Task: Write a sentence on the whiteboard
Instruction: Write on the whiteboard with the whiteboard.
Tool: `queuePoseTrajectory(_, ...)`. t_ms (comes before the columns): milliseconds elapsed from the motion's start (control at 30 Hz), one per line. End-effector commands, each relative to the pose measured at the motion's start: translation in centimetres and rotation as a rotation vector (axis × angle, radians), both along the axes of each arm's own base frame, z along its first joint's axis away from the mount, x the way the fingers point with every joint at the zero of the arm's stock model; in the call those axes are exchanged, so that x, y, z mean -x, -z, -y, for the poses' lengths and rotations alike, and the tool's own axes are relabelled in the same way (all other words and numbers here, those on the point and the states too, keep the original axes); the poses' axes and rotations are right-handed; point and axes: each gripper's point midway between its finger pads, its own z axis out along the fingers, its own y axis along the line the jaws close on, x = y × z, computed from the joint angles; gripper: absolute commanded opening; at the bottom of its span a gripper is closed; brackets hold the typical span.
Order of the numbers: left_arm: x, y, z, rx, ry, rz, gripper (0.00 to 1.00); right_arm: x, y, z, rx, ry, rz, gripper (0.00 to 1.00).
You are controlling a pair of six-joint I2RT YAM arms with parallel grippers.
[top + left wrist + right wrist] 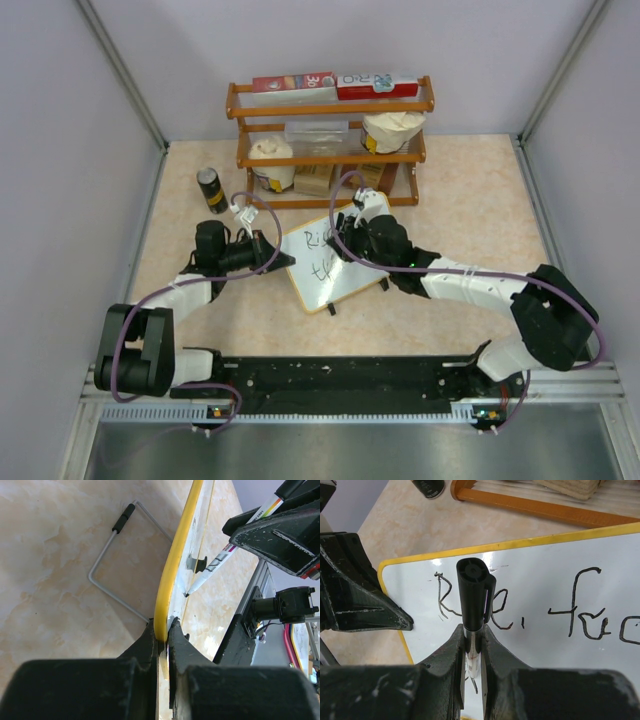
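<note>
Directly ahead of the right pincer [472, 635], at the tip of the marker [471, 592] it is gripping, the whiteboard [545, 565] is lying with its written face toward that arm. This pincer's jaws are pressing tight on the marker's barrel; the tip is appearing to touch the board. Off to that pincer's left, the left pincer [165, 630] is pinching the board's yellow-edged frame at one short end, jaws pressed together on the rim, holding the board tilted over the worktop [450, 200] (a wire stand [123, 518] with a black sleeve is showing behind it). The board's long axis is running away from the left pincer and across in front of the right one, so the script is lying crosswise to the marker. The sentence [585, 610] is showing as black handwriting: an R, a comma, then letters like "fac", with the marker hiding part; a second line is starting nearer the right pincer. Judging by this, the right arm is nearer the writing face, and the next stroke is calling for a short sideways travel along that long axis.
</note>
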Motion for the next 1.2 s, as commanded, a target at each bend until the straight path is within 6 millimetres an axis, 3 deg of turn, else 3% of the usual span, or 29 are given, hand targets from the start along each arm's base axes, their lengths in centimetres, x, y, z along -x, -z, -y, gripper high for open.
queuePoseTrajectory(0, -1.5, 3.3, -2.4, -0.172, -0.118, 0.045, 0.0, -1.3, -1.2, 0.3, -0.024, 0.052, 0.042, 0.0)
queuePoseTrajectory(367, -1.5, 3.4, -2.4, -0.172, -0.118, 0.042, 0.0, -2.4, -2.4, 1.0, -0.021, 0.101, 0.064, 0.0)
queuePoseTrajectory(667, -1.5, 3.4, -2.3, -0.171, -0.117, 0.043, 0.0, -2.2, -0.7, 2.4, 0.028, 0.117, 0.046, 0.0)
queuePoseTrajectory(1167, -1.5, 3.5, -2.4, -0.173, -0.117, 0.042, 0.0, -1.0, 1.7, 2.6, 0.047, 0.079, -0.005, 0.0)
